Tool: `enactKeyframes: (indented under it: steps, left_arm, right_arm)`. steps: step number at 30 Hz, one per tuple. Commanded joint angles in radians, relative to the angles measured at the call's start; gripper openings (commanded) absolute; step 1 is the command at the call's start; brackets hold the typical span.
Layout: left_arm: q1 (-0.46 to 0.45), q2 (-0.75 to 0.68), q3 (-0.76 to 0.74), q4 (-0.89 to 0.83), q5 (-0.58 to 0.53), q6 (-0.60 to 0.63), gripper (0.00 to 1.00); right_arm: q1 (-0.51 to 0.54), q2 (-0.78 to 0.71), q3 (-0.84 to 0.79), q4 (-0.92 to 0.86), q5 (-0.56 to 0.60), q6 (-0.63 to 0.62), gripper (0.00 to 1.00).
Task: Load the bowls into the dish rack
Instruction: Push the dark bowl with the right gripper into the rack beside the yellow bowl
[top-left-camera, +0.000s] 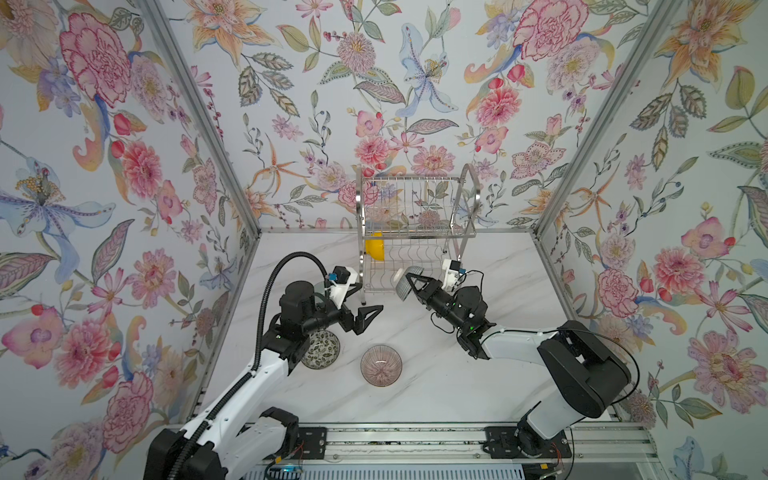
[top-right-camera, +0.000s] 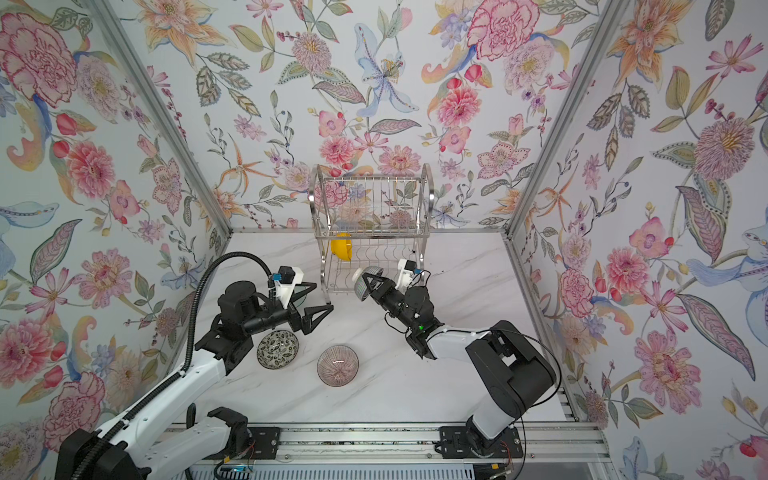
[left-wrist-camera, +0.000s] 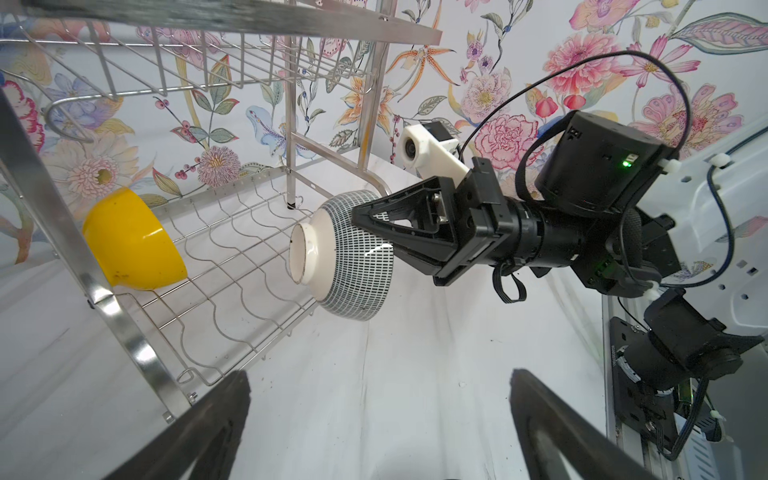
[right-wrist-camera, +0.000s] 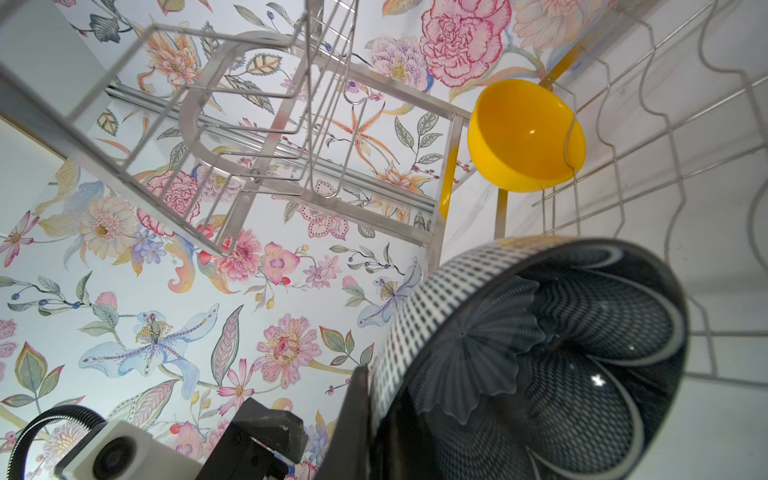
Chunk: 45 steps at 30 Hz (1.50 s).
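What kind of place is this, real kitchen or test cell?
Most likely a lab test cell dressed as a kitchen: floral-papered wall panels held by aluminium posts, a marble-look tabletop with a dish rack, and an aluminium rail along the front edge carrying both robot arms.

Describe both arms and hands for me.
The left arm and right arm have white links, black joints. The left hand and right hand have black triangular openwork fingers and a white camera mount. A ribbed black hose runs along the left arm; the right has thin black cables.
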Motion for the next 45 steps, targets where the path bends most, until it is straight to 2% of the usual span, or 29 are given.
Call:
enactKeyframes:
  steps: [1, 21, 35, 45]
  left_arm:
    - [-0.004, -0.017, -0.003, -0.021, -0.02, 0.035, 0.99]
    - [-0.007, 0.005, -0.009, -0.083, -0.063, 0.133, 0.99]
    - [-0.008, 0.032, -0.022, -0.071, -0.077, 0.143, 0.99]
    - [-0.009, 0.036, -0.023, -0.065, -0.099, 0.142, 0.99]
  right_arm:
    - [-0.02, 0.008, 0.065, 0.101, -0.076, 0.039, 0.05]
    - [-0.133, 0.243, 0.348, 0.013, -0.409, 0.089, 0.06]
    - [-0.169, 0.379, 0.496, -0.056, -0.517, 0.051, 0.05]
    - [-0.196, 0.419, 0.547, -0.122, -0.54, -0.02, 0.05]
